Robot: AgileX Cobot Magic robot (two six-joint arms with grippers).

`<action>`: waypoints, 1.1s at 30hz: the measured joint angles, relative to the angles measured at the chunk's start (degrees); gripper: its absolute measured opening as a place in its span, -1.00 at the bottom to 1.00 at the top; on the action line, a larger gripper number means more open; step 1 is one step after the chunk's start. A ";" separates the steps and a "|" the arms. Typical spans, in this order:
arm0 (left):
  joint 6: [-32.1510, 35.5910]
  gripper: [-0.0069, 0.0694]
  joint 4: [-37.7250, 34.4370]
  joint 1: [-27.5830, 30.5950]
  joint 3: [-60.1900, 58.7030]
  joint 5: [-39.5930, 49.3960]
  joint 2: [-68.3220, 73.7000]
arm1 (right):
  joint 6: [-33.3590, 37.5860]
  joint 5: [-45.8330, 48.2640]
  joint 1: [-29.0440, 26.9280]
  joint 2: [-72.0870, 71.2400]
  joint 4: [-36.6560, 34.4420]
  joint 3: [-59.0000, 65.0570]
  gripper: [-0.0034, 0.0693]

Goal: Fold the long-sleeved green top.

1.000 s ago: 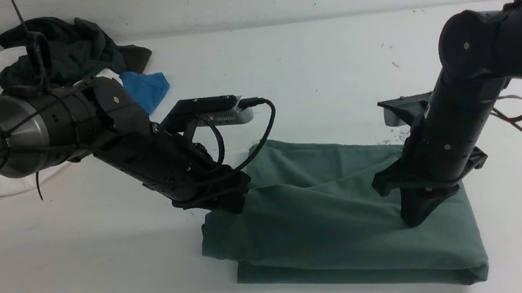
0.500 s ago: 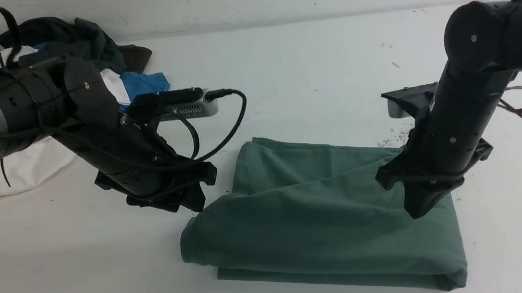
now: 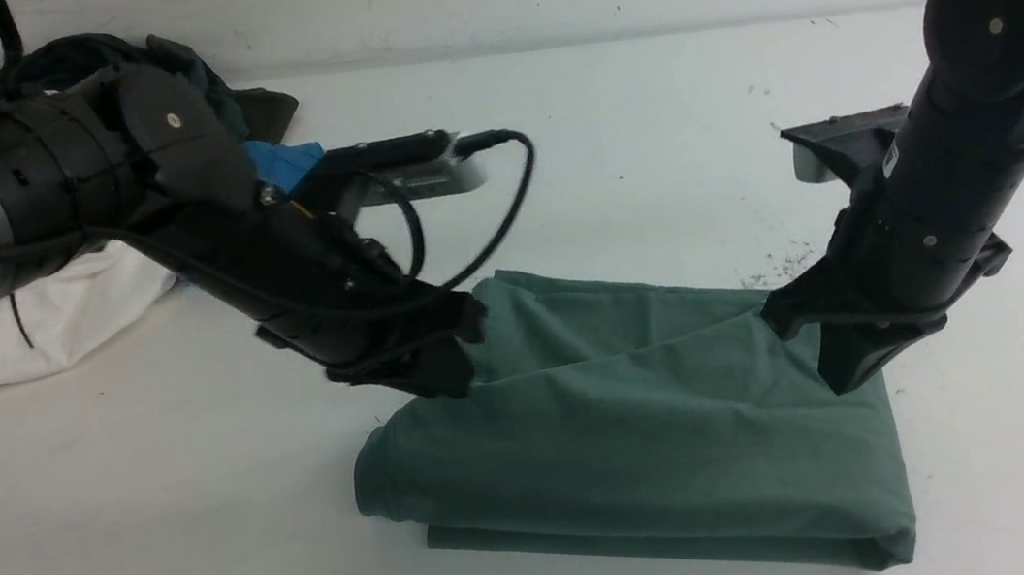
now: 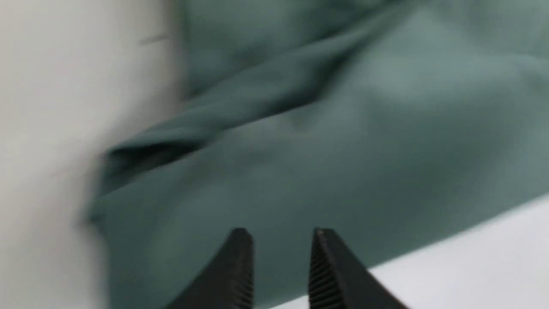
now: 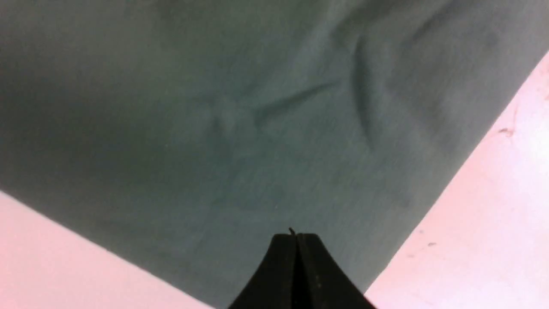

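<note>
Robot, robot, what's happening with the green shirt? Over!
Left gripper jaws apart, empty. Right gripper shut, empty. Green long-sleeved top folded on table. Nothing in the way.

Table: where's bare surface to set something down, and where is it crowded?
Bare table lies near-left, between the left pincer and the near edge, and behind the green top toward the back wall. A narrow strip lies right of the top. It is crowded far-left at the clothes pile, and mid-table where both arms stand over the top.
</note>
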State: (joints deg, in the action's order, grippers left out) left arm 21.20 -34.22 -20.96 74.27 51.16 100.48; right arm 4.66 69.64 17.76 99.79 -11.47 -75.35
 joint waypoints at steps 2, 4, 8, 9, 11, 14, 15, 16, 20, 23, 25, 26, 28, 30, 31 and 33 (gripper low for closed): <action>2.28 -0.72 -3.30 -1.78 0.05 -0.97 1.29 | -0.03 0.00 0.11 -0.51 -0.58 2.99 -0.94; 3.00 -0.81 -5.78 -2.62 0.05 -2.82 3.90 | -0.64 -1.02 0.26 -0.70 -1.04 6.25 -0.94; 3.10 -0.83 -6.76 -2.08 0.05 -5.08 9.08 | -0.85 -4.81 0.47 -0.71 -2.44 10.65 -0.94; 3.10 -0.83 -6.76 -1.67 0.05 -5.08 10.58 | -0.85 -5.51 0.51 -0.71 -2.49 11.67 -0.94; 2.98 -0.83 -7.06 -0.97 0.05 -4.63 12.62 | -1.14 -6.49 0.51 -0.43 -1.88 13.19 -0.94; 2.97 -0.83 -7.39 -0.48 0.05 -3.48 14.19 | -2.33 -7.44 0.51 0.63 -0.02 14.89 -0.94; 2.97 -0.83 -7.36 -0.40 0.05 -2.86 14.40 | -2.59 -7.80 0.51 0.96 0.43 15.24 -0.94; 2.97 -0.83 -7.10 -0.34 0.05 -2.63 14.44 | -2.74 -8.03 0.51 1.30 0.70 15.45 -0.94; 3.18 -0.83 -6.04 -0.34 0.16 -0.62 13.98 | -3.89 -8.50 0.51 0.57 1.06 15.85 -0.94; 3.55 -0.83 -4.71 -0.34 0.02 1.40 10.67 | -4.15 -8.50 0.51 -2.91 1.86 16.01 -0.94; 3.55 -0.83 -4.09 -0.34 0.02 1.90 8.28 | -4.30 -8.50 0.51 -5.56 2.29 16.03 -0.94; 3.55 -0.83 -3.15 -0.34 0.02 2.45 4.32 | -4.66 -8.44 0.51 -10.08 3.02 16.08 -0.94; 3.55 -0.83 -2.32 -0.34 0.02 3.21 0.37 | -5.00 -8.43 0.51 -14.82 3.98 16.08 -0.94; 3.50 -0.83 -0.33 -0.34 0.02 4.95 -6.08 | -5.87 -8.61 0.51 -22.46 6.04 16.08 -0.94; 3.50 -0.83 0.28 -0.34 0.02 5.81 -8.99 | -6.33 -9.28 0.51 -26.54 7.17 16.14 -0.94; 3.46 -0.83 0.62 -0.34 -0.29 6.22 -13.09 | -7.18 -10.41 0.51 -33.25 8.92 16.20 -0.94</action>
State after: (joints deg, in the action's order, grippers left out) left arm 24.66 -33.60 -21.30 73.97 57.38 87.39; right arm -2.52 59.23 18.28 66.55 -2.55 -59.15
